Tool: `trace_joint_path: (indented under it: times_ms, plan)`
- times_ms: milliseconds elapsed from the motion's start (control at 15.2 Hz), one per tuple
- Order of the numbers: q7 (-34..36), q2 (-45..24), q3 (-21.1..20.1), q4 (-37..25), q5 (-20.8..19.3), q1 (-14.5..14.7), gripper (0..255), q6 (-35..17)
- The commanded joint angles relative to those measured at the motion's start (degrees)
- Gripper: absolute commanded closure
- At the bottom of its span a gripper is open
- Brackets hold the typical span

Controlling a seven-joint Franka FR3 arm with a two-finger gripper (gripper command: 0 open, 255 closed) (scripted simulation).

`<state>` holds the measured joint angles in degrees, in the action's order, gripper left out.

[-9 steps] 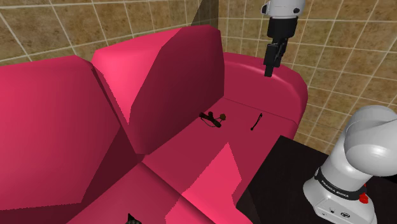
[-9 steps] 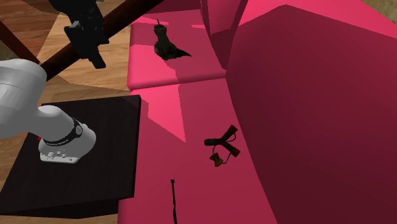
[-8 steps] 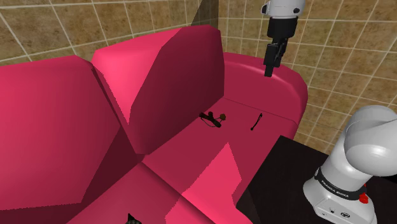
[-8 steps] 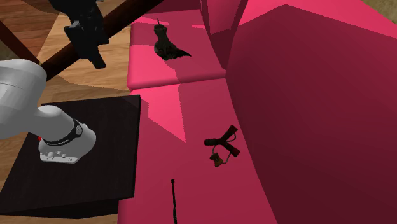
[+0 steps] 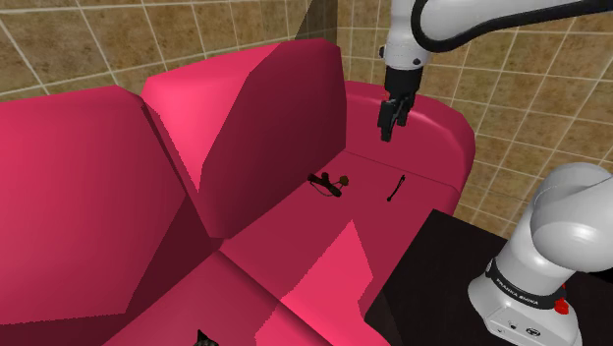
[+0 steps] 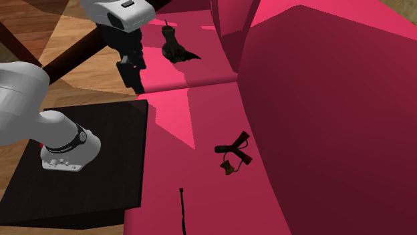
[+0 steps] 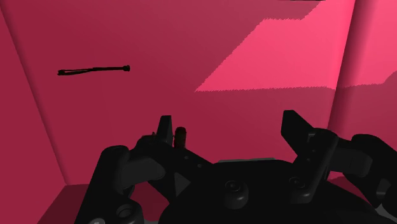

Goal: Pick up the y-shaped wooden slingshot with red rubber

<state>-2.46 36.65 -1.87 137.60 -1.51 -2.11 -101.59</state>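
I see the dark y-shaped slingshot [image 5: 327, 184] lying flat on the pink sofa [image 5: 295, 246] seat. It is well below the gripper and off toward the backrest, and its length seems to run crosswise to the backrest's foot. A thin black stick [image 5: 395, 187] lies almost beneath the tool. The gripper [image 5: 391, 123] hangs high and empty, fingers spread apart.

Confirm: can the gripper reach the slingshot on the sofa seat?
Probably yes: the open gripper hangs above the sofa seat, and the slingshot lies exposed there, apart from the thin black stick.
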Motion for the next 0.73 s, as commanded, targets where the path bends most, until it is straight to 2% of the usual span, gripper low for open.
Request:
trace_joint_path:
  times_ms: [0,660]
  plan:
    - [0.9,-3.0,-0.3,1.1,-0.3,-0.4,0,-4.7]
    - [6.2,-21.1,-1.3,1.5,-3.3,-2.6,0,-24.8]
